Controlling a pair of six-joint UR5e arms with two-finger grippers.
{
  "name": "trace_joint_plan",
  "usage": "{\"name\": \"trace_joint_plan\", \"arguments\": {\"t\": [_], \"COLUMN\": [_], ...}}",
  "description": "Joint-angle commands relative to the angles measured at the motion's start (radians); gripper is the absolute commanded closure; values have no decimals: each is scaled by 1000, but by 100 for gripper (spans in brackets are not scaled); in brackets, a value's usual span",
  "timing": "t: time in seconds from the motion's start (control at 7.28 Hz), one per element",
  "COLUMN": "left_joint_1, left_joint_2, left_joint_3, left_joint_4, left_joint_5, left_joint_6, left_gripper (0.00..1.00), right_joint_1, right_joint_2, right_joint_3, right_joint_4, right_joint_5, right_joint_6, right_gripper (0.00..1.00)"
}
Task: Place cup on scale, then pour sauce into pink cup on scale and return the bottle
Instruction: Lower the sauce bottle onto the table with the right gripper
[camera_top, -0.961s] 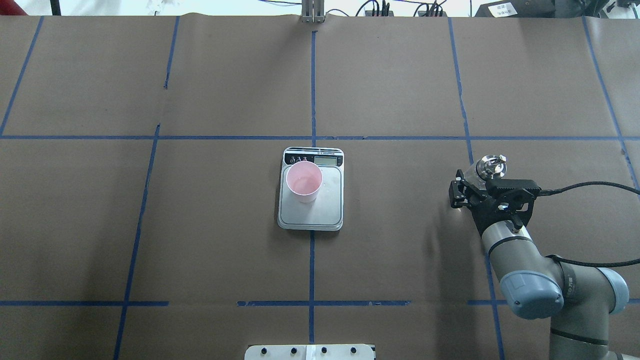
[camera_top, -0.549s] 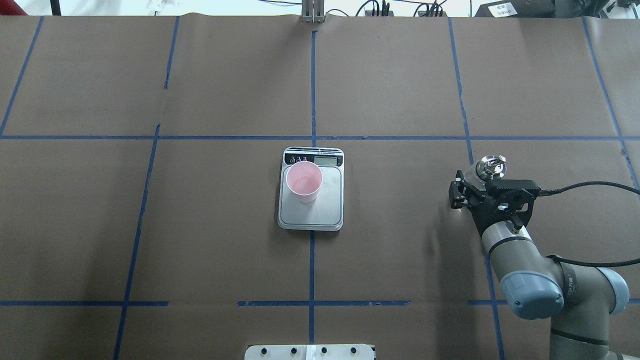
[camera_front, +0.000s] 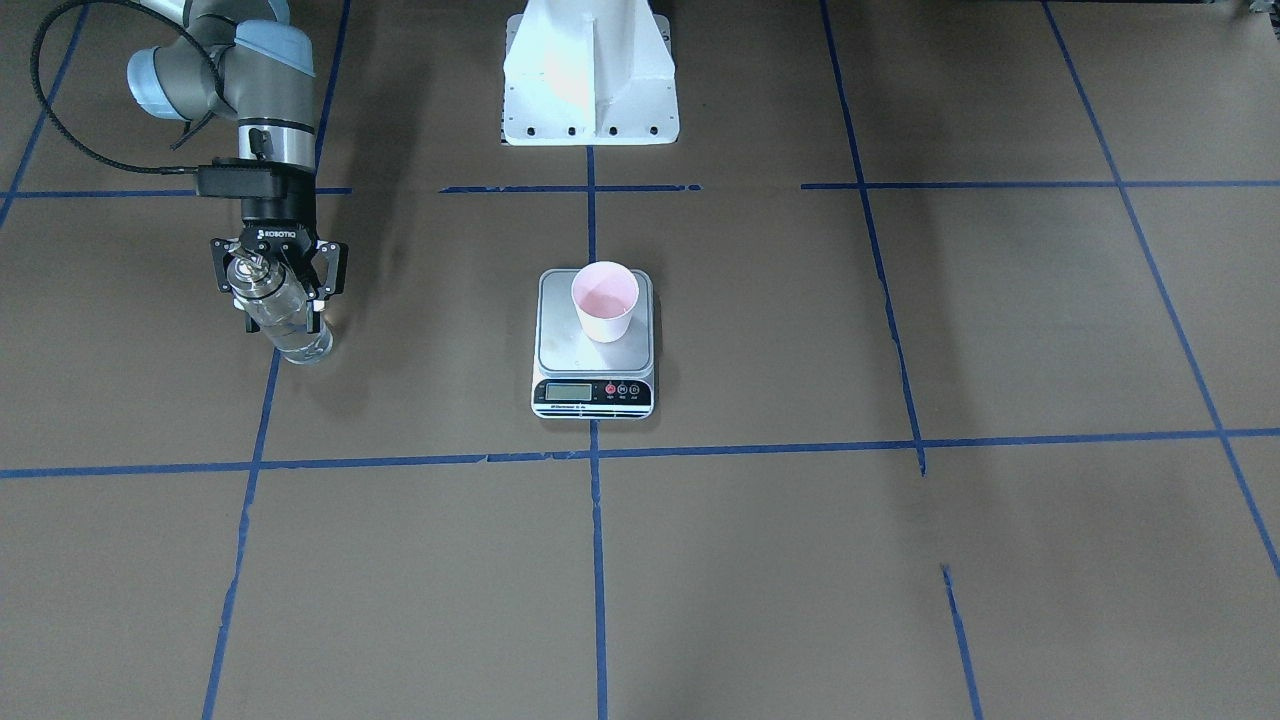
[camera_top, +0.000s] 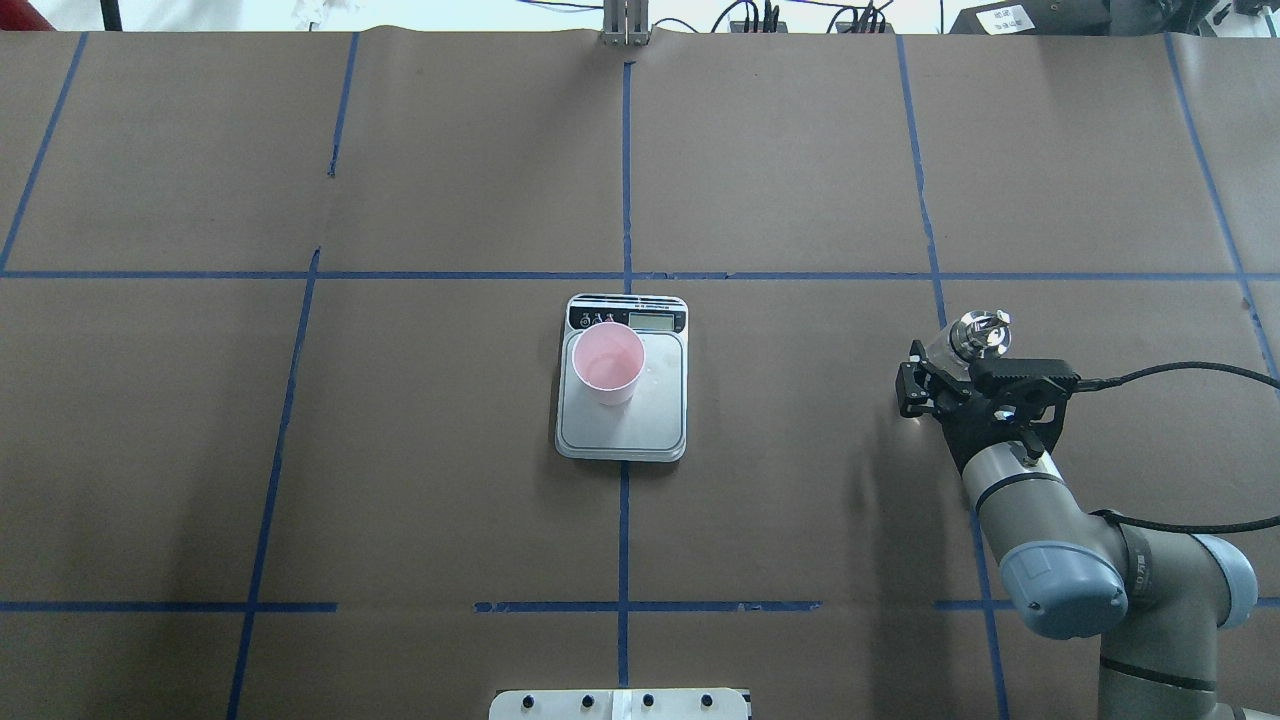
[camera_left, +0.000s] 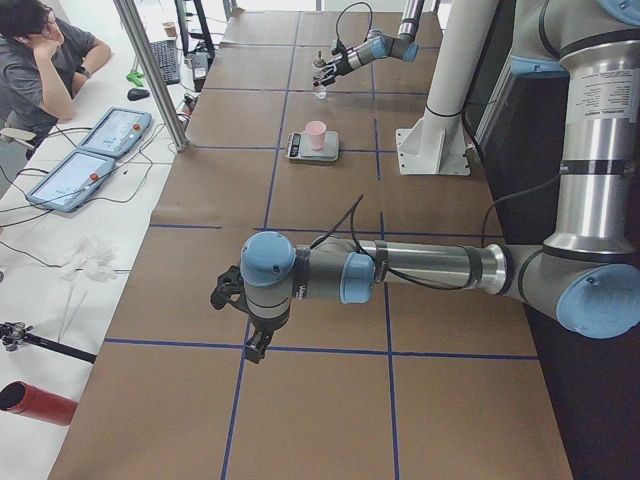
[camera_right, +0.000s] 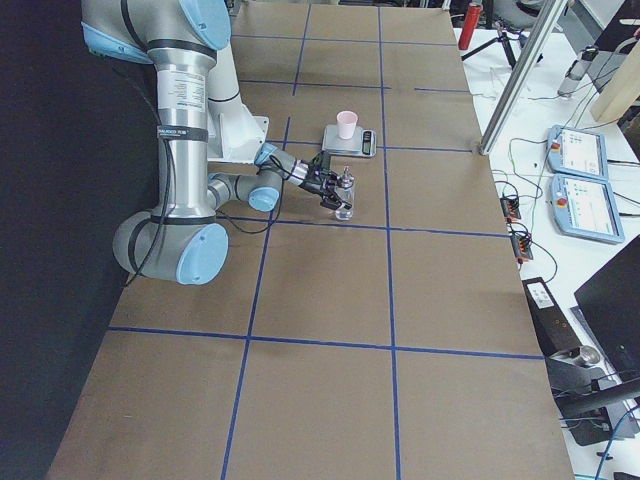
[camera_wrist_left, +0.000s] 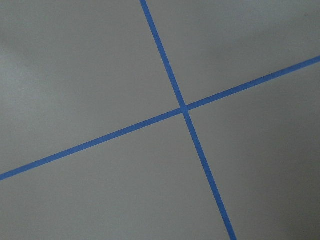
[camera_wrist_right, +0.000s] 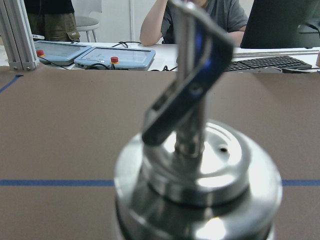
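The pink cup stands upright on the scale, near the middle of the plate. My right gripper is shut on the clear glass bottle, which is upright with its base at or just above the table, far to the right of the scale. Its metal spout cap fills the right wrist view. The sauce is too clear to make out. My left gripper shows only in the exterior left view, well above the table; I cannot tell whether it is open.
Brown paper with blue tape lines covers the table. The robot's white base stands behind the scale. A seated person, tablets and a keyboard are on a side table beyond the far edge.
My right gripper and the bottle have shifted very slightly toward the scale. The cup and scale have not moved.
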Motion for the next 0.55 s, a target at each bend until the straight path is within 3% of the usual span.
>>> {"name": "trace_joint_plan", "arguments": {"t": [0.0,0.14,0.41], "left_joint_1": [3,3,3], "left_joint_2": [-3,-3,-4], "left_joint_3": [0,0,0], "left_joint_4": [0,0,0], "left_joint_5": [0,0,0], "left_joint_6": [0,0,0], "left_gripper": [0,0,0], "right_joint_1": [0,0,0], "right_joint_2": [-1,-1,-1], "right_joint_3": [-1,-5,-7], "right_joint_4": [15,15,15], "right_joint_5": [8,8,8], "right_joint_6": [-1,-1,-9], "right_gripper": [23,0,0]}}
